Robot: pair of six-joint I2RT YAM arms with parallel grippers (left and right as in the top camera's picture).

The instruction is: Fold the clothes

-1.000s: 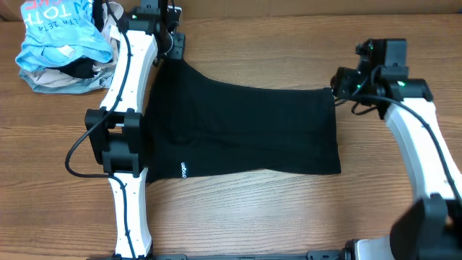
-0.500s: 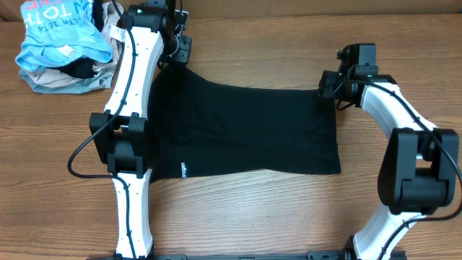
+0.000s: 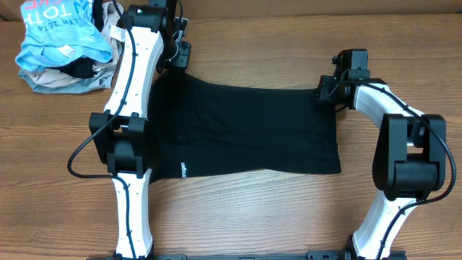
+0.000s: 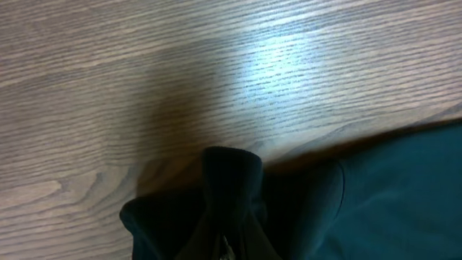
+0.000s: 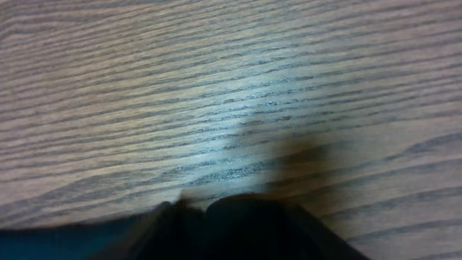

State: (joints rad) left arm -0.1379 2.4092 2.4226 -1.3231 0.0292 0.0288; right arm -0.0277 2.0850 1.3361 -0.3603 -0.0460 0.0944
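To the left of the left gripper (image 3: 179, 56) there's a heap of laundry. A light-blue garment (image 3: 54, 32) with white lettering lies on top and a beige garment (image 3: 61, 81) under it, with something dark tucked between that I can't make out. It's right beside the left arm but blocks nothing.

The left arm (image 3: 133, 94) runs straight up the surface (image 3: 274, 217). It lies over the shirt's left edge and hides it, and a black cable (image 3: 76, 155) loops off its side. The left gripper is at the far left corner of the black T-shirt (image 3: 245, 130). In the wrist view its fingers are buried in cloth, with fabric drawn up into a dark peak right at it, so it reads as clamped on that corner.

Between the two grippers the shirt is spread as a wide rectangle, rising to its lifted far left corner. Sleeves and neck label are out of sight, and a small white logo (image 3: 184, 170) shows near its near left edge.

Over to the right gripper (image 3: 323, 91): it's at the shirt's far right corner, touching the cloth. Its wrist view is blurred, just a dark mound at the bottom edge over wood grain. Clenched or parted, I can't tell.
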